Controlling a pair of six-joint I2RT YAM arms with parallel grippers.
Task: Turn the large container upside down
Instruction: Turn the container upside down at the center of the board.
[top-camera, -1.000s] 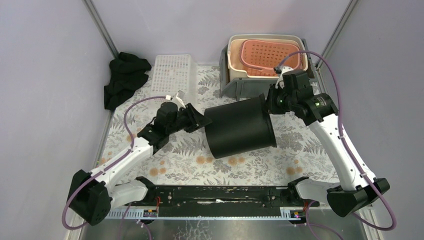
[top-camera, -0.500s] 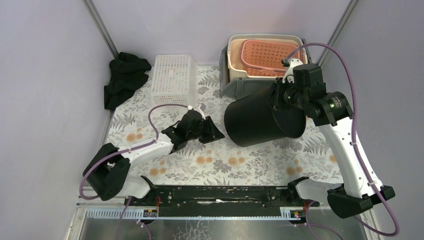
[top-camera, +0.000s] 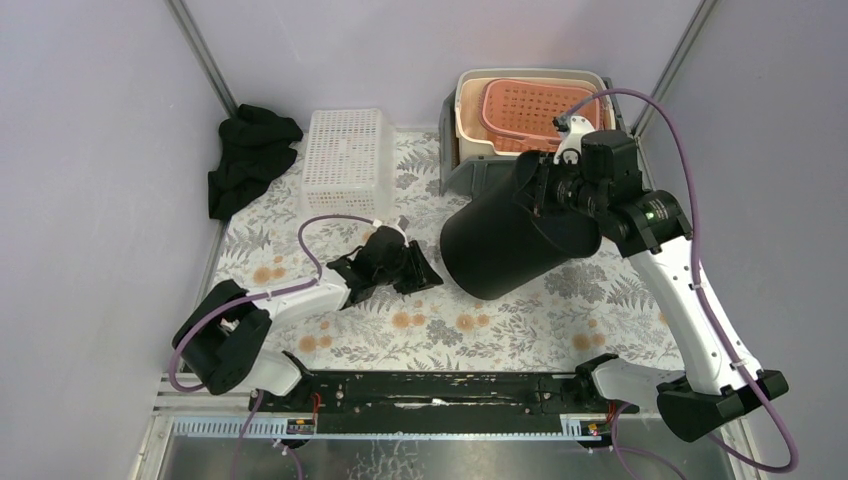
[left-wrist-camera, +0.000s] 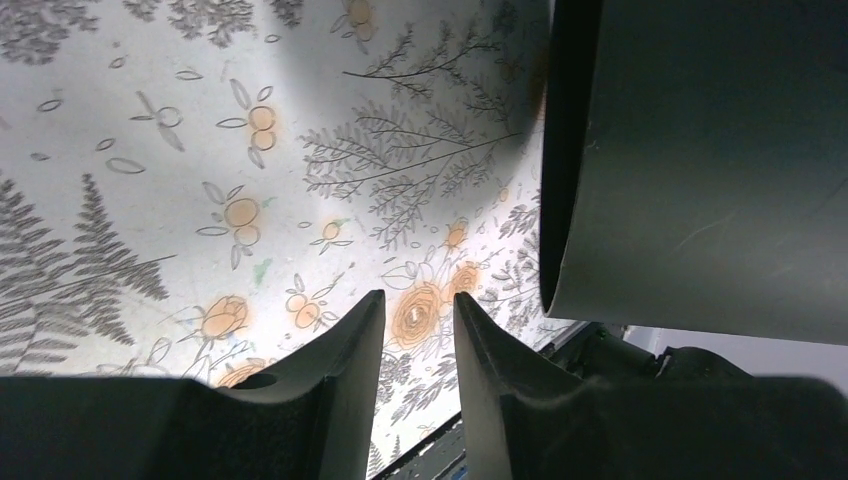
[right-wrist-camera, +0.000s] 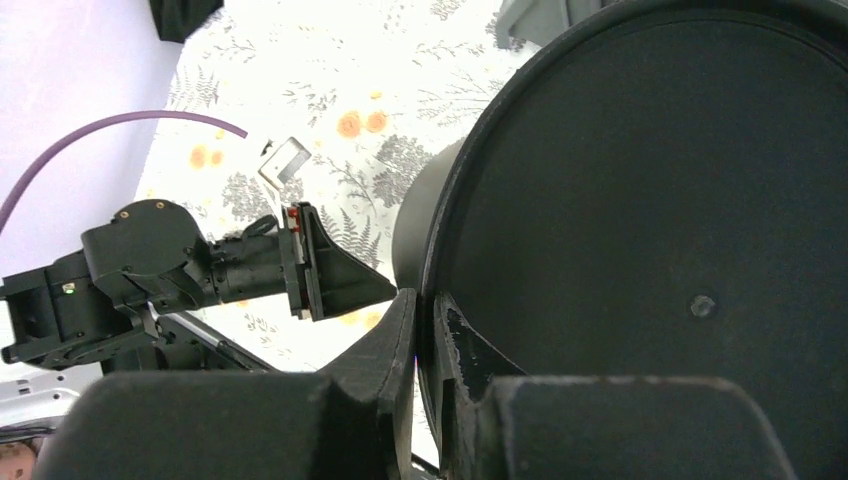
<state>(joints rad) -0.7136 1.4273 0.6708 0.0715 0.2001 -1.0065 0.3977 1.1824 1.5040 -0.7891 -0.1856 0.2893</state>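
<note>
The large container (top-camera: 492, 255) looks like smooth, matt black plastic with a faint sheen. The table cover (top-camera: 480, 330) is a flat floral-printed sheet, slightly glossy. The white basket (top-camera: 347, 150) and orange basket (top-camera: 535, 108) are perforated plastic, and the black cloth (top-camera: 250, 155) is soft and crumpled.

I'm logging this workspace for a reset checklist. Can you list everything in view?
large container: one, black, tilted, centre-right
mesh basket: one, white, back, left of centre
cloth heap: one, black, back left
bin: one, grey, back right
tub: one, beige, inside the bin
slotted basket: one, orange, inside the tub
table cover: one, white floral, covering the table
left tool: one, black, open and empty, left of the container
right tool: one, black, shut on the container's edge
</note>
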